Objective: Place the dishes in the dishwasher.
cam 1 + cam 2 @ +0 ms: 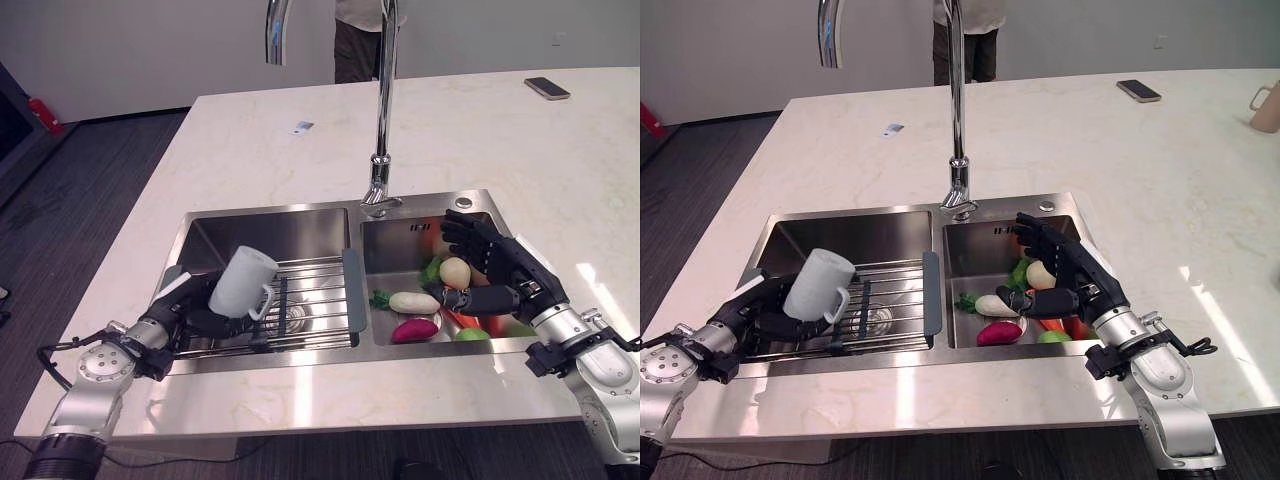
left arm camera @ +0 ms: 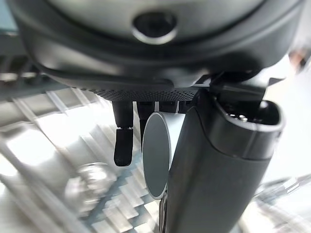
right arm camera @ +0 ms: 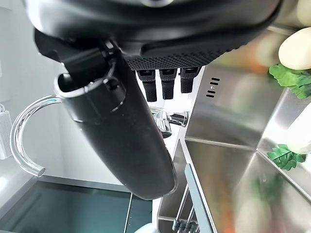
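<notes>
Holding the mug (image 1: 243,284) tilted just above the rack (image 1: 305,300) in the left basin, the left hand (image 1: 190,310) has its fingers curled round it — looks like the lift-out step, so next it needs to clear the sink (image 1: 265,222) rim without clipping it. Right hand (image 1: 495,268) hovers over the veggies (image 1: 415,302) in the right basin, fingers spread, holding nothing — plenty of open counter (image 1: 480,140) around, though the faucet (image 1: 380,110) stands between the basins.

Left hand (image 1: 190,305) fingers curled in grasp; right hand (image 1: 497,268) raised, fingers spread straight.
</notes>
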Controlling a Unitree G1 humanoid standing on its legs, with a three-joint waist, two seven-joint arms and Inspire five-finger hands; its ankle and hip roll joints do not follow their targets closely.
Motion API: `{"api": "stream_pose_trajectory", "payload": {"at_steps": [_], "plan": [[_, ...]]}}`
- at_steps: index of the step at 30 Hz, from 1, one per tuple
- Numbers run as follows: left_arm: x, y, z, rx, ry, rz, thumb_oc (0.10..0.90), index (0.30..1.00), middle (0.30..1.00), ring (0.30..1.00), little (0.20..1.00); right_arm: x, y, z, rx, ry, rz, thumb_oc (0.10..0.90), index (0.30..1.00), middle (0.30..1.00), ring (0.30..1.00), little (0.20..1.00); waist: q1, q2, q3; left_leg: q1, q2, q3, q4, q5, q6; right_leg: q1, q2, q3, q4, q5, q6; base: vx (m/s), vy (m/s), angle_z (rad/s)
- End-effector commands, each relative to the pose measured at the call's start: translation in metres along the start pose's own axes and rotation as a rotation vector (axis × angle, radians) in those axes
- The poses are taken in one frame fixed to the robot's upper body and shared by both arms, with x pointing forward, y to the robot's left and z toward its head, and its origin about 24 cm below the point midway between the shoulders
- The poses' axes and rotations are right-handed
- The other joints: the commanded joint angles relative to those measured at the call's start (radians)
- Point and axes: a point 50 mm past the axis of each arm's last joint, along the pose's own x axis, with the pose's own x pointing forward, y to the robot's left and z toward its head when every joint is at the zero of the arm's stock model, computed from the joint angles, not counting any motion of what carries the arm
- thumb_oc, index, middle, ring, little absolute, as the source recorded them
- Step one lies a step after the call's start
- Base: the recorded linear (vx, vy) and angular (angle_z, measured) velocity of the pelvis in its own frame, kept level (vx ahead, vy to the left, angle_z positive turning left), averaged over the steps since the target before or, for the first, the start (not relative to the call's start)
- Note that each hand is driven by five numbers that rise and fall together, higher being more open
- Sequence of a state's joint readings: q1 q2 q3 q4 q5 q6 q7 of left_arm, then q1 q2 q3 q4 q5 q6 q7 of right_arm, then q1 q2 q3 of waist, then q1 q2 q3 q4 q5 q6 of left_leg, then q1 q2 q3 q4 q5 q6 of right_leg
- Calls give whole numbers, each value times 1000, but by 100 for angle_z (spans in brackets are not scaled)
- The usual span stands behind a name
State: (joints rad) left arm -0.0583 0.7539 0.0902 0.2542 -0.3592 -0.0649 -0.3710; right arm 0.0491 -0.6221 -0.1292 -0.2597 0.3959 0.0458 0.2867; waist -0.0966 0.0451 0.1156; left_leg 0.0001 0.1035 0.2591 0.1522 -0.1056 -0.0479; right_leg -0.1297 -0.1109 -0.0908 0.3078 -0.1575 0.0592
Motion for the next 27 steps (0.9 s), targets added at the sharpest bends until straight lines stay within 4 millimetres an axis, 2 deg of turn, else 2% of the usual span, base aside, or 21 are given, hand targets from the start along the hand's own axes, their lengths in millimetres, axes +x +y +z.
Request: {"api": "stream_pose_trajectory", "payload": {"at_steps": [1, 10, 12, 14, 17, 18, 23, 24, 27], "plan": [[3, 31, 88, 26, -454, 127, 400, 300, 300, 300, 300, 8, -8, 51, -76, -285, -34, 800, 900, 900, 900, 900, -12, -5, -67, -53, 27, -43, 148, -155, -9, 54, -51, -66, -8, -72, 83, 0, 0, 0], [-13, 26, 113, -232, -727, 167, 400, 300, 300, 300, 300, 9, -3, 48, -72, -283, -51, 800, 900, 900, 900, 900, 2, -10, -71, -54, 26, -58, 148, -156, -15, 60, -48, -68, -8, -82, 73, 6, -17, 0], [-19, 23, 121, -361, -841, 179, 400, 300, 300, 300, 300, 9, 1, 47, -62, -290, -58, 800, 900, 900, 900, 900, 4, -14, -73, -55, 28, -62, 148, -156, -17, 63, -47, -73, -8, -86, 69, 18, -76, 2], [-20, 21, 123, -366, -862, 189, 400, 300, 300, 300, 300, 9, 3, 48, -56, -300, -61, 800, 900, 900, 900, 900, 5, -15, -73, -56, 28, -64, 148, -155, -17, 63, -47, -75, -8, -86, 68, 9, -69, 11], [-29, 17, 130, -279, -902, 275, 400, 300, 300, 300, 300, 8, 6, 52, -21, -321, -47, 800, 900, 900, 900, 900, 13, -21, -74, -53, 29, -71, 148, -154, -18, 65, -38, -74, -8, -91, 60, 14, -138, 13], [-39, 13, 132, -216, -907, 320, 400, 300, 300, 300, 300, 6, 8, 54, -21, -330, -48, 800, 900, 900, 900, 900, 26, -28, -73, -49, 35, -75, 148, -144, -23, 67, -30, -74, -8, -96, 51, -3, -210, 13], [-57, 10, 122, -86, -841, 579, 400, 300, 300, 300, 300, 1, 12, 63, -5, -397, -25, 800, 900, 900, 900, 900, 80, -48, -51, -71, 43, -122, 148, -94, -52, 70, -8, -87, -8, -102, 24, -31, -270, 20], [-63, 6, 112, -82, -793, 623, 400, 300, 300, 300, 300, -2, 15, 67, 7, -423, -18, 800, 900, 900, 900, 900, 107, -55, -39, -88, 40, -148, 148, -82, -58, 69, -6, -100, -8, -104, 16, -56, -248, 36], [-75, -3, 96, -96, -733, 704, 400, 300, 300, 300, 300, -5, 21, 67, 40, -437, 2, 800, 900, 900, 900, 900, 147, -51, -23, -139, 42, -191, 148, -51, -73, 65, -3, -128, -8, -109, 7, -100, -182, 50]]}}
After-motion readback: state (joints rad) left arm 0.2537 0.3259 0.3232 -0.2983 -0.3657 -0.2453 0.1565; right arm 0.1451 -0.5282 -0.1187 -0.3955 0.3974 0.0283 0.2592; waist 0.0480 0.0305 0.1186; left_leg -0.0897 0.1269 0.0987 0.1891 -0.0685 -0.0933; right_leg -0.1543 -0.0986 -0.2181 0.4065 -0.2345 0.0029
